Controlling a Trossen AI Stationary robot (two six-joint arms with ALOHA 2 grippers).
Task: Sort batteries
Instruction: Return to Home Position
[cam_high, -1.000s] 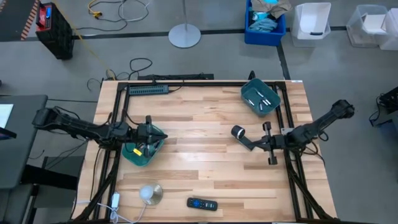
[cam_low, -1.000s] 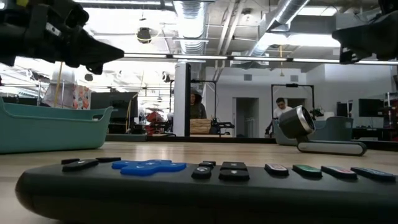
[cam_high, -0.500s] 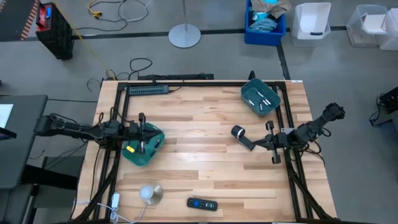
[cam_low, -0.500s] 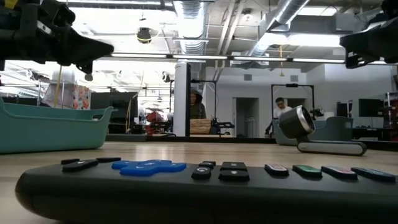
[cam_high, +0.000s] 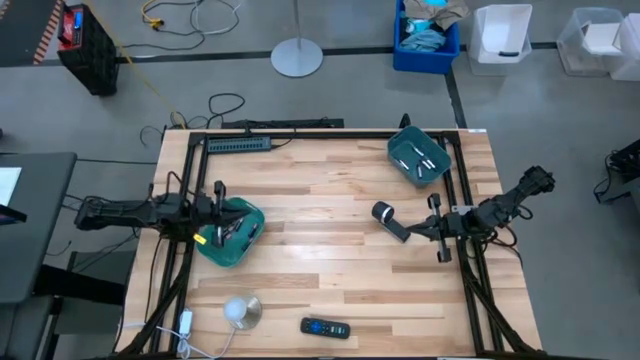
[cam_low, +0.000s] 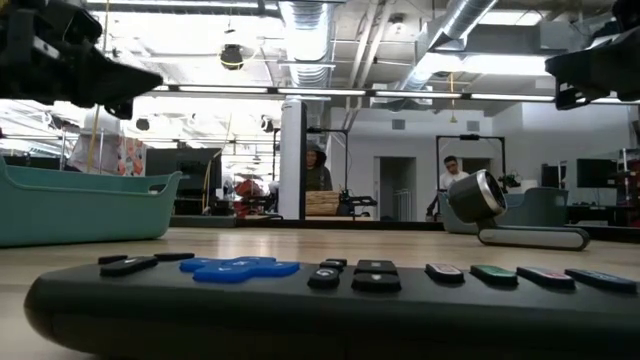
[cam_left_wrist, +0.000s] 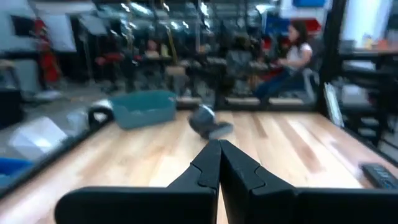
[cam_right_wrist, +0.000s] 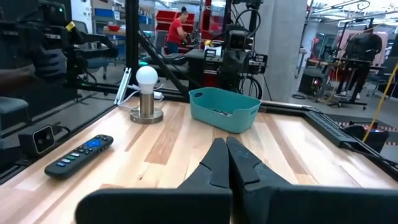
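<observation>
Looks like wrap-up to me: no loose cells on the desk, and the silvery batteries (cam_high: 421, 161) sit in the teal bin (cam_high: 398, 157) at the upper right of the overhead frame, so what's left is parking both arms. The left end effector (cam_left_wrist: 219, 149) hangs over the other bin (cam_high: 236, 256) at mid left with its fingers pressed together. The right end effector (cam_right_wrist: 225, 146) at mid right is pressed together too. I'd watch the black cylinder (cam_high: 386, 215) just beside it. The remote (cam_high: 325, 327) and the bulb (cam_high: 240, 311) at the bottom are out of the way.

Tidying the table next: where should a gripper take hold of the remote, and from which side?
Come straight down on the remote and pinch across its narrow width, near the middle. It lies flat, buttons up, so only its two long slim edges give opposing faces. The left gripper and right gripper are both shut, so either must open first.
</observation>
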